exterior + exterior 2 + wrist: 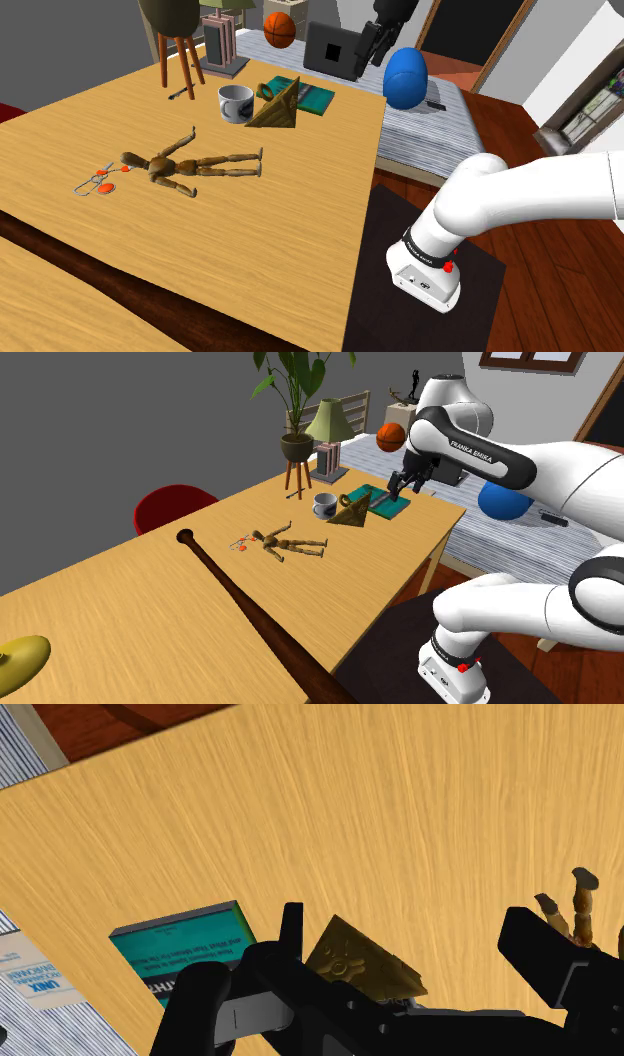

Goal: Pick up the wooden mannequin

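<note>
**Shoulder view, left to right.** A small tool with orange parts (96,182) lies on the wooden table (300,230), farther from the pincer (370,52) than the other items named here. Just beside it, the wooden mannequin (190,165) lies flat with its arms spread, head toward the tool and feet toward the pincer. It is well apart from the pincer, to its lower left, and the pincer does not touch it. Nearer the pincer stands a white mug (235,102). Next come a golden-brown pyramid (275,110) and, just beside it, a teal book (314,98), both near the pincer and below it. The pincer hangs above this end of the table, in front of a black box (330,48). To its right, off the table, a blue egg-shaped object (405,78) rests on a striped bed (425,130).

**Wrist view.** The two black fingers (545,954) stand wide apart and clasp nothing. The pyramid shows between them, lower down and untouched. The book lies outside one finger, and the mannequin's feet lie by the other.
</note>
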`<control>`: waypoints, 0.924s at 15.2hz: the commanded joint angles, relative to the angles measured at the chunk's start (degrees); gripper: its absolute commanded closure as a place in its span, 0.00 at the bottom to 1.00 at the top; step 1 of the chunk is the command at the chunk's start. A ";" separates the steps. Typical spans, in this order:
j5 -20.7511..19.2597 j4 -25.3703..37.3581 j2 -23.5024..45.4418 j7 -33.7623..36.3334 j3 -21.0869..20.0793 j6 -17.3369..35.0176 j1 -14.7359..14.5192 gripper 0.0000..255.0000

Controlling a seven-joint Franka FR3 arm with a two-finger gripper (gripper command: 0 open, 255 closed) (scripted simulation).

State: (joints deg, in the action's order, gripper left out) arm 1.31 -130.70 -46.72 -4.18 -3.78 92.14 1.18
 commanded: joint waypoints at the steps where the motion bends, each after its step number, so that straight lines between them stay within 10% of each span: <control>1: 0.00 0.00 0.00 0.00 0.00 0.00 0.00 0.00; 14: 3.11 9.75 25.05 -3.64 -7.07 8.14 -6.24 0.00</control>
State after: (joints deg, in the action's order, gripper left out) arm 4.30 -122.48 -23.88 -7.72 -10.13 100.14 -4.56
